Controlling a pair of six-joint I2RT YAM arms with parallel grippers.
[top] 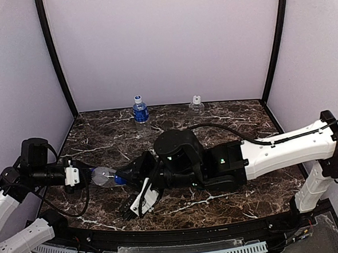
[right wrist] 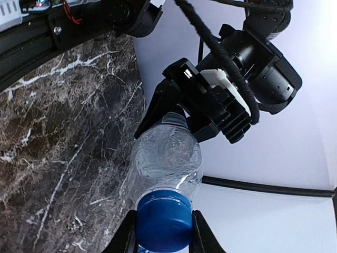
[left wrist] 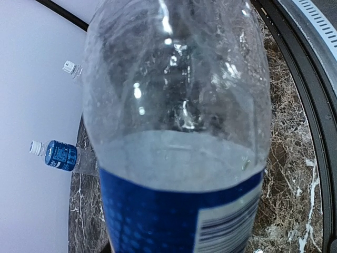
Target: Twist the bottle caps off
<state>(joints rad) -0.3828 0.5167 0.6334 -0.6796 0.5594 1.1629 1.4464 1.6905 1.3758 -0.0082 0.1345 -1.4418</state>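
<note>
1. Two grippers share one water bottle (top: 106, 177), clear with a blue label. It lies on its side at about 8 o'clock from the middle of the marble table (top: 226, 123) in the top view (held off the surface, as far as the right wrist view shows).
2. At the base end, the left gripper (right wrist: 176, 118) is clamped on the bottle's bottom, its black jaws closed around it.
3. At the neck end, the right gripper (right wrist: 163, 234) is closed on the blue cap (right wrist: 163, 219). Its fingers (right wrist: 124, 240) press at the cap's 9 and 3 o'clock.
4. The step in hand looks like the unscrewing of this one cap. The cap appears seated on the neck, and I can make out no gap beneath it.
5. The next move calls for the right gripper to open and let go of the cap while the left keeps hold of the body. The thin wall may twist or slip in the jaws. One roll probably won't free the cap, so releasing, winding back and gripping again seems likely (then a pull along the bottle's axis).
6. Waiting at the far edge are a blue-labelled bottle (top: 140, 111) at about 11 o'clock and a plain clear bottle (top: 196, 103) at about 1 o'clock. Both stand upright, capped and well apart from the arms. No brown bottle shows in any view.
</note>
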